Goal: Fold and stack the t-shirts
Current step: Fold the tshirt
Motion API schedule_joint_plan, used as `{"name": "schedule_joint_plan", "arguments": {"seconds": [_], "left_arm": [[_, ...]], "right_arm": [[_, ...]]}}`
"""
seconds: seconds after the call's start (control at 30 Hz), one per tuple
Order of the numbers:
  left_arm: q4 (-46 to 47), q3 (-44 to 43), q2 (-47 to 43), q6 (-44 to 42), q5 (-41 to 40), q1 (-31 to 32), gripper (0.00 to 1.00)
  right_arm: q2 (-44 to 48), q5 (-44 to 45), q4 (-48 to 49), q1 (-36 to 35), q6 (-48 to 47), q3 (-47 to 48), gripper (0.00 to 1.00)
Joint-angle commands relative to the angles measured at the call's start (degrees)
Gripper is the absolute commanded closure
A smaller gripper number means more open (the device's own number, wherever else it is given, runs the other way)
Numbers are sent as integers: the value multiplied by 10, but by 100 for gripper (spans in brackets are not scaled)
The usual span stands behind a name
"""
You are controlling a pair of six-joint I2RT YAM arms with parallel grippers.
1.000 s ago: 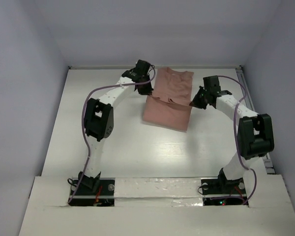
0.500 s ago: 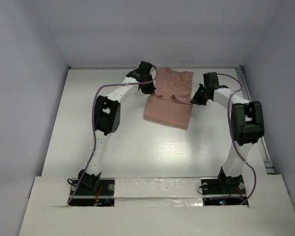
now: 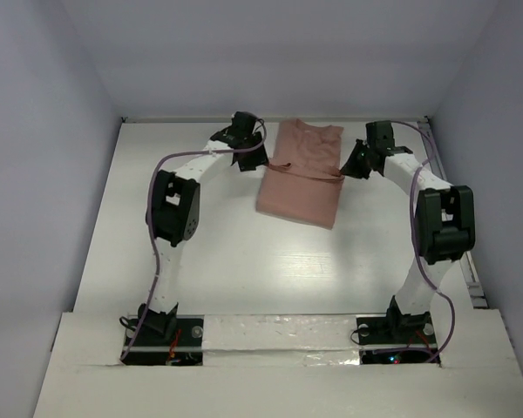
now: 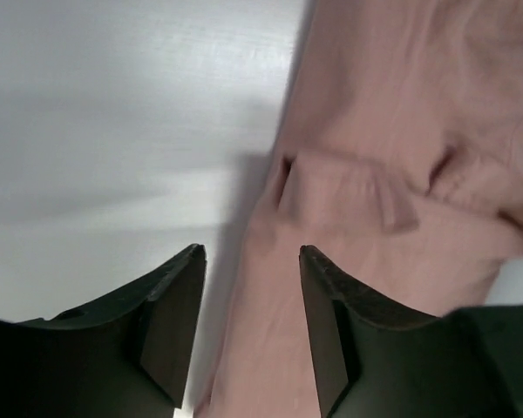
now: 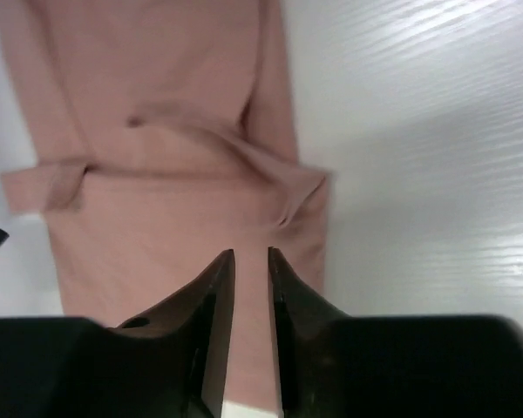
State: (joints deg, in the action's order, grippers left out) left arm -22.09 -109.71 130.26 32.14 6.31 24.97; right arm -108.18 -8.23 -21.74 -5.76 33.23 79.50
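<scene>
The t-shirt is laid flat at the far middle of the white table, with its neckline towards the far wall. A folded ridge of cloth is seen across its middle, and the near part lies slightly askew. No print or lettering can be made out on the pink cloth in any view.

The left gripper is held just beside the shirt's left edge. In the left wrist view its fingers are spread wide, and nothing is held between them; the shirt's edge and the bare table are seen through the gap.

The right gripper is placed at the shirt's right edge, by the end of the ridge. In the right wrist view its fingers are drawn close together, with only a thin slit left. No cloth is seen clamped in that slit; the shirt lies beyond it.
</scene>
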Motion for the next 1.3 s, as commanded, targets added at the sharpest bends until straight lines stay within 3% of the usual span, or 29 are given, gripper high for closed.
{"name": "schedule_joint_plan", "arguments": {"seconds": [0.0, 0.13, 0.2, 0.47, 0.7, 0.83, 0.97, 1.13, 1.27], "left_arm": [[78, 99, -155, 6, 16, 24, 62], [139, 229, -198, 13, 69, 54, 84], [172, 292, -197, 13, 79, 54, 86], [144, 355, -116, -22, 58, 34, 93], [179, 548, -226, 20, 70, 39, 93], [204, 661, -331, 60, 78, 58, 92], [182, 678, -394, 63, 59, 58, 91], [125, 628, -478, 64, 31, 70, 88], [129, 656, -507, 95, 35, 89, 88]], "right_arm": [[60, -40, 20, -37, -12, -8, 98], [29, -45, 20, -93, -13, -8, 100], [34, -48, 29, -118, -5, -36, 100], [80, -24, 75, -123, 22, -209, 100], [156, -25, 103, -123, 35, -350, 100], [206, -21, 101, -123, 37, -400, 100], [244, -50, 86, -123, 31, -414, 100], [310, -57, 36, -123, 20, -393, 100], [313, -77, 52, -123, 22, -395, 100]]}}
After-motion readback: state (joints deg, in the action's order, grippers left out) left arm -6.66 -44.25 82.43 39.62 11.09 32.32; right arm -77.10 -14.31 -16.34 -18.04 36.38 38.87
